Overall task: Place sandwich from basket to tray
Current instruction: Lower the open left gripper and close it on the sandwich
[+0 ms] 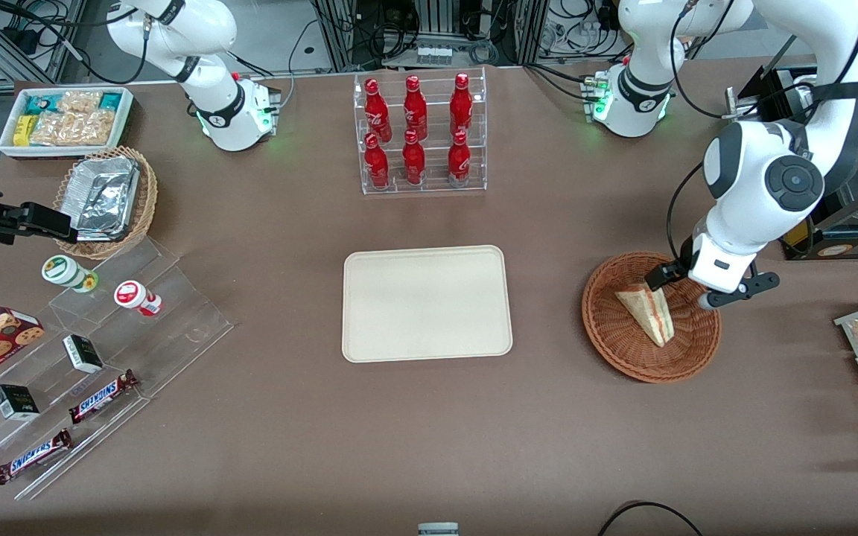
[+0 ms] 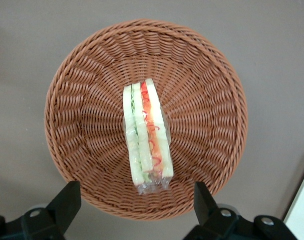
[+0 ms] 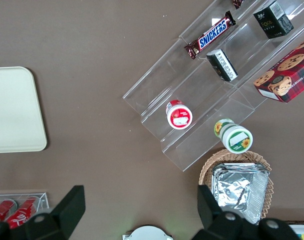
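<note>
The brown surface (image 1: 287, 447) carries everything. The cream tray (image 1: 427, 304) lies flat at its middle, bare, nearer the front camera than a clear rack of red bottles (image 1: 420, 134). Toward the working arm's end, well apart from the tray, sits the round wicker basket (image 1: 623, 342). The left arm's end effector (image 1: 678, 286) hangs above the basket, over the part of the rim farther from the front camera, its two fingers (image 2: 67, 202) spread wide and gripping nothing. The sandwich (image 1: 649, 313) lies inside the basket near its centre, a wrapped wedge resting on the weave; from the wrist camera its cut edge (image 2: 147, 132) faces up, showing pale bread with green and red filling stripes, and it lines up with the gap between the fingers without touching either. Toward the parked arm's end stand clear tiered shelves (image 1: 101, 357) of snacks.
</note>
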